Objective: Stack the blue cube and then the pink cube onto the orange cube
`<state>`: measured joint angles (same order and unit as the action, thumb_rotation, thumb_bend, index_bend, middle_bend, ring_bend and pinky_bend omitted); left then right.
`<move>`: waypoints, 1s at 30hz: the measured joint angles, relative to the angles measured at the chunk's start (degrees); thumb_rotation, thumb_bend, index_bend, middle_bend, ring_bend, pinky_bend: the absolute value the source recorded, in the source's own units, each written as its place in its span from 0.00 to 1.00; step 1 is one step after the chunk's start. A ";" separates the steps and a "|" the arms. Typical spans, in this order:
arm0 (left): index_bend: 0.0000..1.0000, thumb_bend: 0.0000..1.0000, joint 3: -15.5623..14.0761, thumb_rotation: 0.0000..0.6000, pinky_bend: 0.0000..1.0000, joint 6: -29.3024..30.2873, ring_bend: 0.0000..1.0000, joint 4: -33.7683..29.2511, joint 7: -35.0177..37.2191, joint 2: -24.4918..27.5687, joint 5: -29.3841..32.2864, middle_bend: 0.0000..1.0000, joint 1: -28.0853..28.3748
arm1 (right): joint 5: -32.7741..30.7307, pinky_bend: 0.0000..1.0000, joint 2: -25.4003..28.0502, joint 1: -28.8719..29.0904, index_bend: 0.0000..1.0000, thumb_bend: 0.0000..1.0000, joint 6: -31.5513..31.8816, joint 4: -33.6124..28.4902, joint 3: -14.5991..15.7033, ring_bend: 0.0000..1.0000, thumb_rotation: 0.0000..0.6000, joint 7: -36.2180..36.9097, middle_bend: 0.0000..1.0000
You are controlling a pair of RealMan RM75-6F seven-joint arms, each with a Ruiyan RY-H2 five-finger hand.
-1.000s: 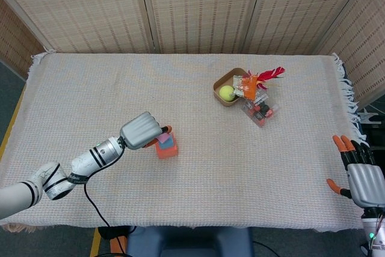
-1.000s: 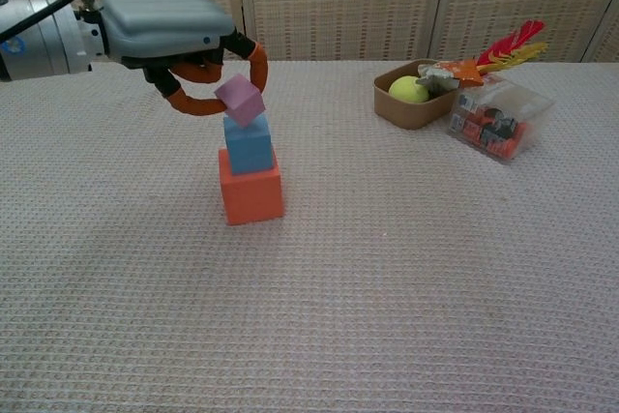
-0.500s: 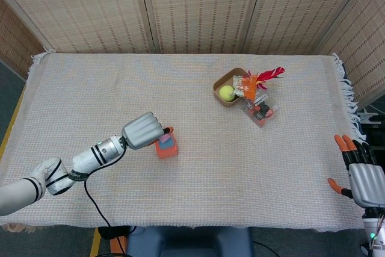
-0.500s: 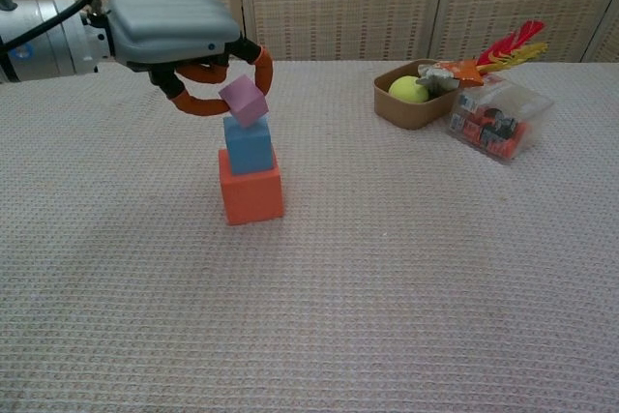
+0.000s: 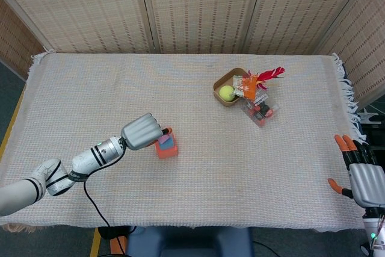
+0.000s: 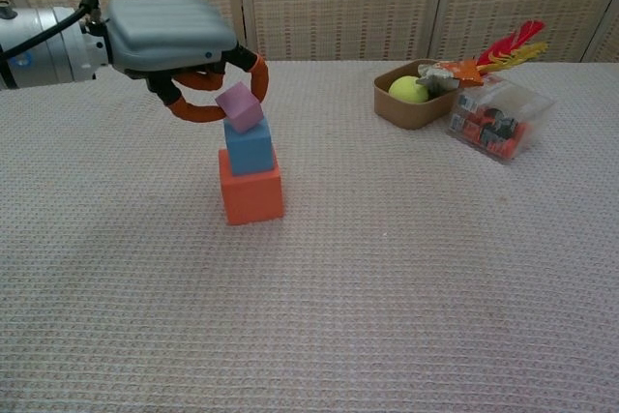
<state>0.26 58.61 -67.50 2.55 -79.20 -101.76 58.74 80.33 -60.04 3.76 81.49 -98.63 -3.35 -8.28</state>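
An orange cube [image 6: 251, 194] stands on the cloth left of centre, with a blue cube [image 6: 249, 146] stacked on it. A small pink cube [image 6: 240, 106] sits tilted on the blue cube's top, pinched between the orange fingertips of my left hand [image 6: 172, 38]. From the head view the same stack [image 5: 166, 144] shows just right of my left hand [image 5: 143, 131]. My right hand [image 5: 363, 180] hangs off the table's right edge with its fingers apart and nothing in it.
A brown bowl [image 6: 400, 108] with a yellow-green ball [image 6: 408, 89] stands at the back right. Beside it lies a clear box [image 6: 497, 120] of small items with red and yellow feathers [image 6: 508, 46]. A woven screen closes the far side.
My left hand has lowered the pink cube a little, down onto the top of the blue cube. The right hand has stayed put.
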 measured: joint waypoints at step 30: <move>0.30 0.39 -0.52 1.00 1.00 0.84 1.00 -0.67 -2.01 0.01 0.08 1.00 0.01 | 0.44 0.00 0.18 -0.26 0.00 0.12 0.50 -0.25 0.07 0.00 1.00 0.17 0.00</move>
<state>-0.26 59.45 -68.17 0.55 -79.18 -101.68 58.74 80.78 -59.86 3.51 82.00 -98.89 -3.28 -8.11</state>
